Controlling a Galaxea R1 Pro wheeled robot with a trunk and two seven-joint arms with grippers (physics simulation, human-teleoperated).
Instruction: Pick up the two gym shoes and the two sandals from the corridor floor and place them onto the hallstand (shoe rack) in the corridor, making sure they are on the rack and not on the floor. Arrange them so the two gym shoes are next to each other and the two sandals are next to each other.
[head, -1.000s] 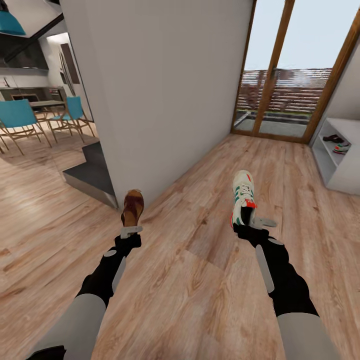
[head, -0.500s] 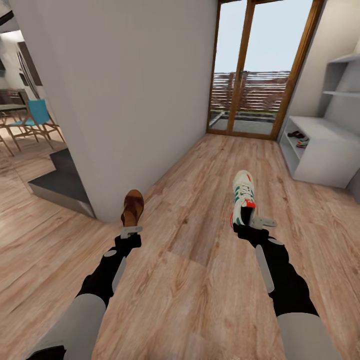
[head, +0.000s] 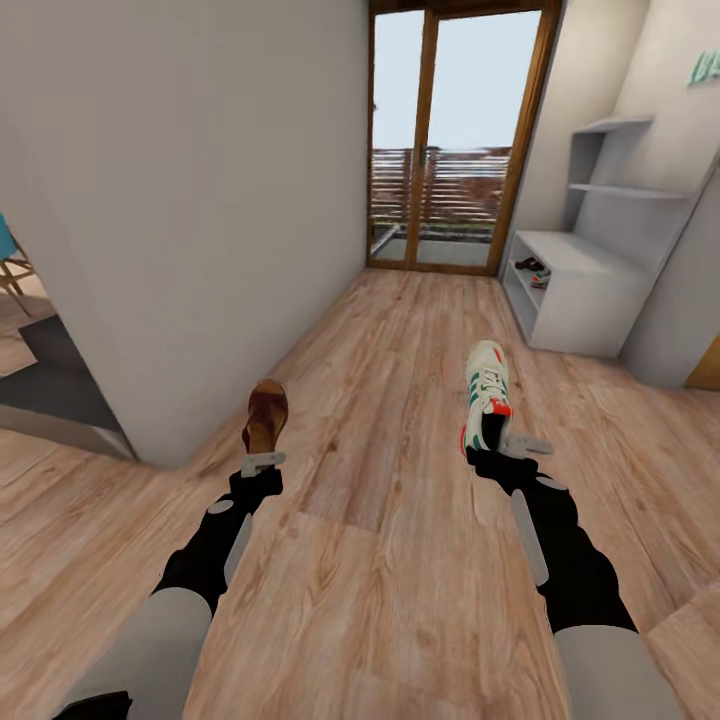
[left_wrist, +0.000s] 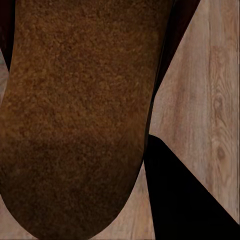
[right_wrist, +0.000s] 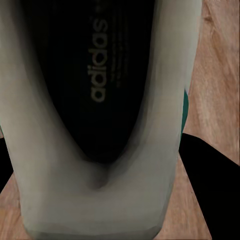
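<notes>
Wood-grain planks of the corridor floor (head: 400, 560) run ahead toward a glazed door (head: 450, 140), with a plain white wall (head: 190, 200) along the left side.

Out in front, the right gripper (head: 497, 455) is clamped on the heel of a gym shoe (head: 486, 395), white with green stripes and red-orange accents, its toe pointing away. In the right wrist view the shoe's dark insole (right_wrist: 100, 75) and pale heel collar sit right against the camera. The left gripper (head: 262, 462) is closed on the heel end of a brown sandal (head: 266, 412), held clear of the floor; the left wrist view shows its grainy brown surface up close (left_wrist: 75, 115).

Both pieces look light. The sneaker's padded heel collar should give a little under the fingers yet hold its shape, so the heel is a sound place to grip. The sandal is thin and flat, probably flexible, and pinched at one end it may droop or swing; a hold across its edge nearer the middle would likely steady it.

Farther off on the right stands the light-grey hallstand (head: 590, 300), stepped wall shelves (head: 620, 160) above it. Small shapes sit in its upper open shelf (head: 532, 270), seemingly another sandal and sneaker, too small to be sure.
</notes>
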